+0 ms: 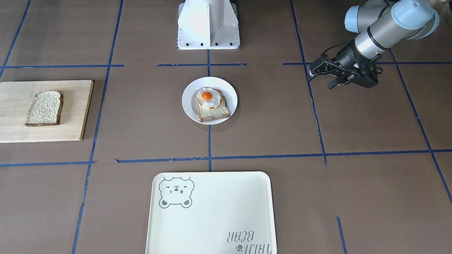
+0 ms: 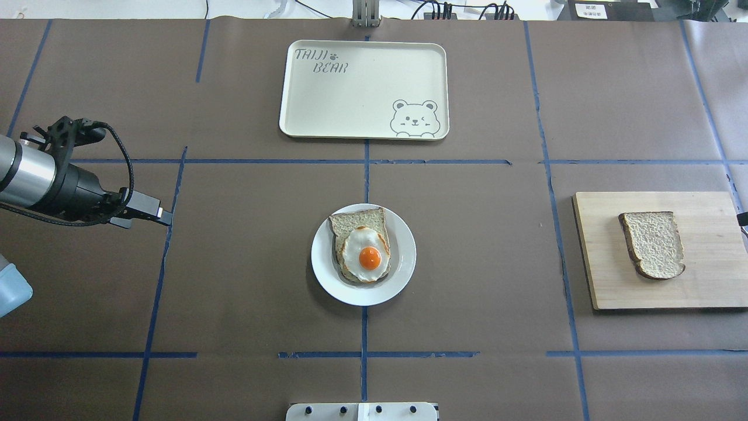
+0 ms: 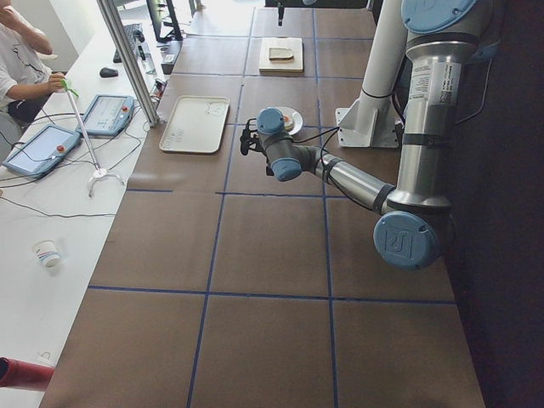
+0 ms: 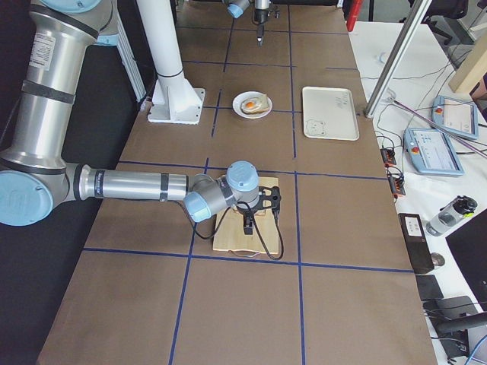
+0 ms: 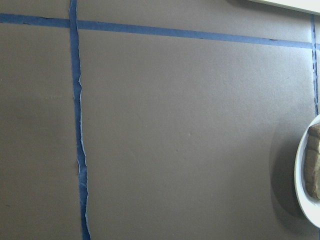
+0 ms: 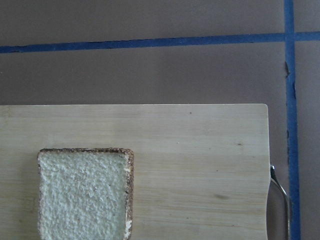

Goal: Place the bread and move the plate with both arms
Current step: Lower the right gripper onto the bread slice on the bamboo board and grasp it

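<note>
Resting flat on the wooden board [image 2: 602, 280], at three o'clock from the plate [image 2: 403, 278] seen from overhead, the bread [image 2: 653, 244] looks light, soft and crumbly (pinch gently across the crusts). The left gripper [image 1: 319, 80] hangs spread and empty at nine o'clock. The right gripper [image 4: 249, 222] hovers over the board, spread and empty.

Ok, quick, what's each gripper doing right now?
Left gripper: open, holding nothing.
Right gripper: open, holding nothing; it hangs over the board.

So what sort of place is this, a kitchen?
Likely a robotics lab, not a kitchen: left arm and right arm stand over a table gridded with blue tape, with control tablets alongside.
</note>
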